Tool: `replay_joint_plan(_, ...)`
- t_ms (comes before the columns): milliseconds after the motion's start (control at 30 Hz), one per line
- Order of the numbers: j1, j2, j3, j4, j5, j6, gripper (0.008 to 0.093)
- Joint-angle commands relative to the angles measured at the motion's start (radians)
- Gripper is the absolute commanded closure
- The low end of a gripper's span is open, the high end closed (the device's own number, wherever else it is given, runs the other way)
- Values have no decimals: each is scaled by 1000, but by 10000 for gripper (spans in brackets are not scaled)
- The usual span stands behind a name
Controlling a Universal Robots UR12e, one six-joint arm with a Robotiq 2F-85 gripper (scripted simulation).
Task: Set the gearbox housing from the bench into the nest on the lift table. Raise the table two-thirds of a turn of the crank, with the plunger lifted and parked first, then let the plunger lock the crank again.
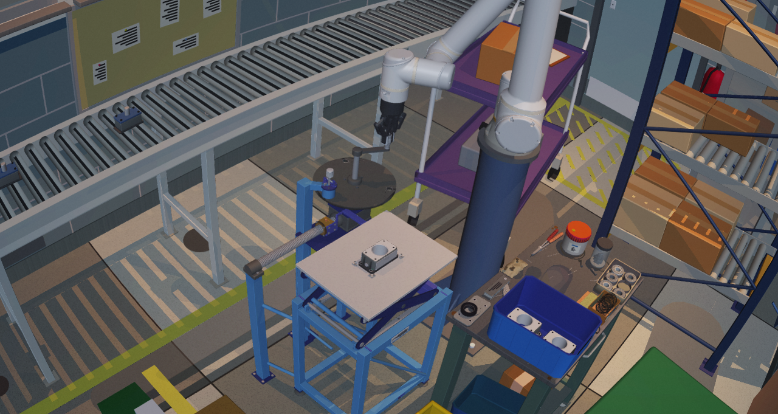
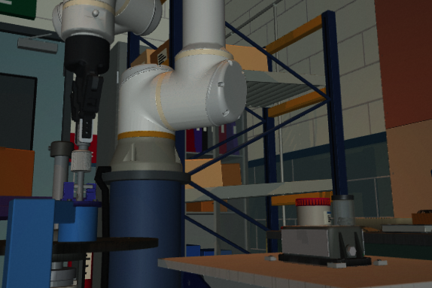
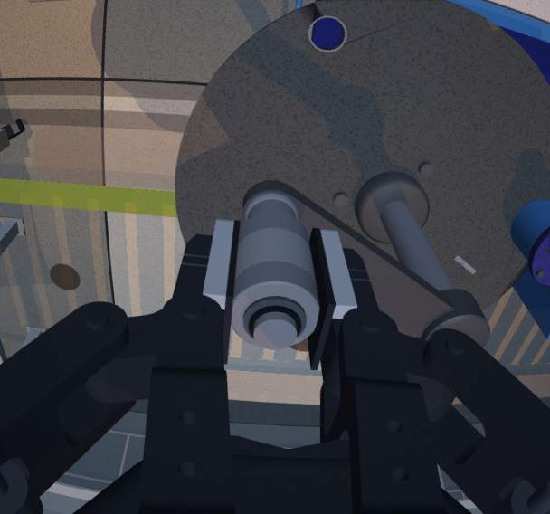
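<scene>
The crank handle (image 3: 274,277) is partly hidden between my fingers, and my gripper (image 1: 388,138) is closed around this grey grip at the end of the crank arm (image 1: 372,150). The arm runs to a post (image 1: 356,168) at the centre of the dark round disc (image 1: 354,184). The plunger (image 1: 328,181), with its knurled knob (image 2: 81,160), stands in its blue bracket at the disc's near-left edge. The grey gearbox housing (image 1: 378,255) sits in the nest in the middle of the lift table's top (image 1: 375,264).
The purple cart (image 1: 492,118) stands close to the right of the crank. The roller conveyor (image 1: 179,101) runs behind it. My own blue pedestal (image 1: 489,221) is beside the lift table. The bench holds a blue bin (image 1: 544,324) with two more housings.
</scene>
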Motion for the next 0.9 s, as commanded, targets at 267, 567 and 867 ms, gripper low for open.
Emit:
replay_joint_plan(267,0,-1,-1,0,0,0,934)
replay_joint_plan(567,0,-1,-1,0,0,0,804)
replay_joint_plan(867,0,-1,-1,0,0,0,624)
